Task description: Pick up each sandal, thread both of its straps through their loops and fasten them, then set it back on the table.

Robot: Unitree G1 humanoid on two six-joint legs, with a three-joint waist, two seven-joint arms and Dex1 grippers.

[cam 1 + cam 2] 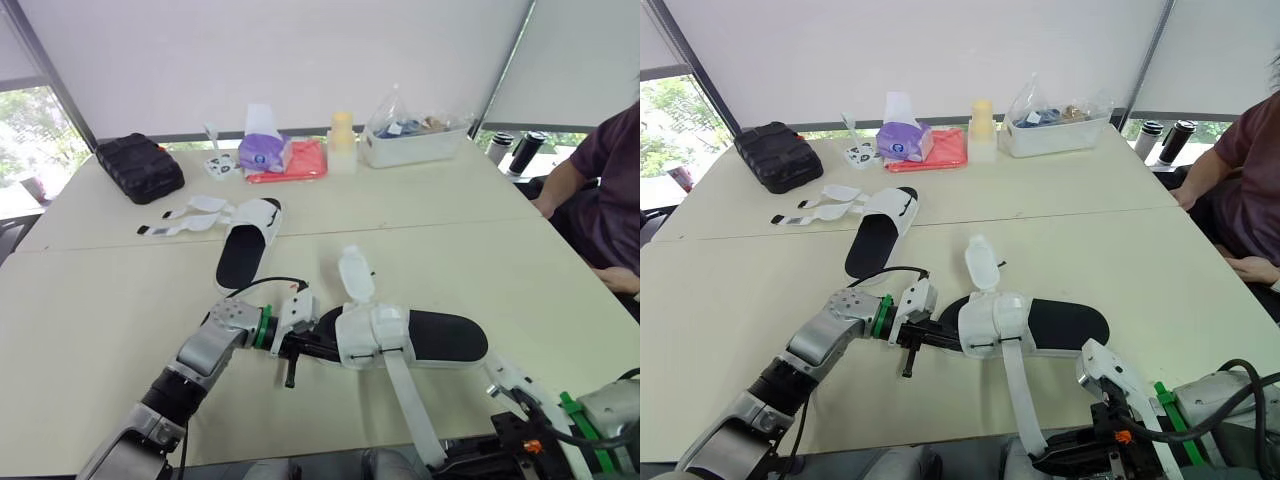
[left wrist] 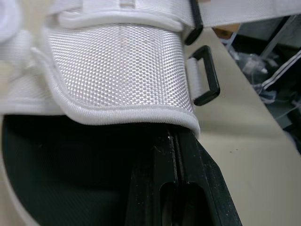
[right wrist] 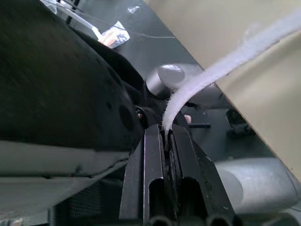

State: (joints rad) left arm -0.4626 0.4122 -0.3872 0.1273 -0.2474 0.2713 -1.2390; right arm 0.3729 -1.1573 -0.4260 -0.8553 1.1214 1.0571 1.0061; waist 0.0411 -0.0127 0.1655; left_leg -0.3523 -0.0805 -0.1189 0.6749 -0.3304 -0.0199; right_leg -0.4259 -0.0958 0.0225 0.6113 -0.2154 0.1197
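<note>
Near sandal (image 1: 420, 338): lies flat on the table (image 1: 90, 310), lower centre of the head view, black footbed up, white woven upper across its middle. Both straps are undone. One strap flap (image 1: 355, 272) stands up behind the upper. The long strap (image 1: 1020, 400) runs off the near table edge toward the bottom of the frame. A black loop (image 2: 207, 75) hangs free at the side of the upper, with nothing threaded through it.

Left gripper (image 1: 312, 345): at the sandal's left end, lower left of centre. Its fingers (image 2: 190, 160) are drawn tight together, tips meeting the hem of the woven upper. It is holding the sandal there.

Right gripper (image 3: 165, 128): bottom right of the head view, below the table edge. The pincer is closed narrow, with the end of the long strap pinched between the tips.

Far sandal (image 1: 245, 250): left of centre, well apart from both grippers, straps splayed open to its left.

Other items: black case (image 1: 140, 167) upper left; purple tissue pack (image 1: 263, 150) on a red cloth (image 1: 300, 165) and a clear container (image 1: 412, 142) along the top. A person's arm (image 1: 585, 180) is at the right edge.
</note>
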